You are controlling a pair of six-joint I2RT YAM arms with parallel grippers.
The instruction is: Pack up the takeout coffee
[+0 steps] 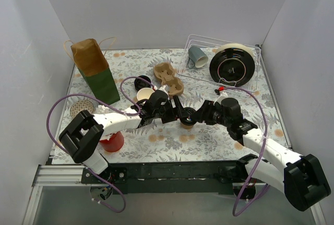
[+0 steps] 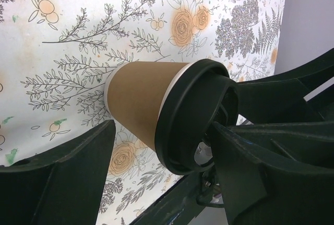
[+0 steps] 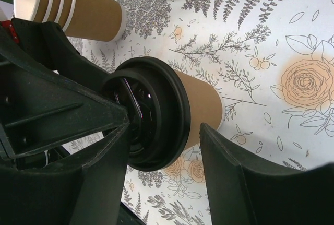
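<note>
**Left end effector** (image 2: 162, 131): jaws apart, set astride the lidded cup (image 2: 138, 99) from the left. One finger overlaps the rim of the lid (image 2: 193, 115). The other stands clear of the cup wall, so this is not a clamp. Contact at the rim cannot be confirmed.

**Right end effector** (image 3: 164, 131): jaws apart, astride the same cup from the right. A gap shows between one finger and the cup base. The other finger sits level with the lid.

**Probable reason:** both units meet at lid height, one to steady the cup and one to seat the lid or take the cup over. Which does which cannot be told.

**Cup position:** upright on the counter (image 1: 235, 146), centre, near half, between the two end effectors, lid on. It is not yet packed.

**Surroundings, working outward:**
- Stack (image 1: 145, 95) of open cups, just far-left of the left wrist, within reach for the next fill.
- Spare lid (image 1: 142, 82), just beyond the stack.
- Carrier (image 1: 168, 78), farther back, wells up. No cup is seen in it, so it is the likely next stop for the lidded cup.
- Bag (image 1: 96, 71), far left, upright, mouth up — likely the final container.
- Red cup (image 1: 112, 141), near left beside the left arm, not part of the load.
- Rack (image 1: 250, 86), far right, holding a mug (image 1: 197, 56) and a plate (image 1: 233, 64), also not part of the load.
</note>
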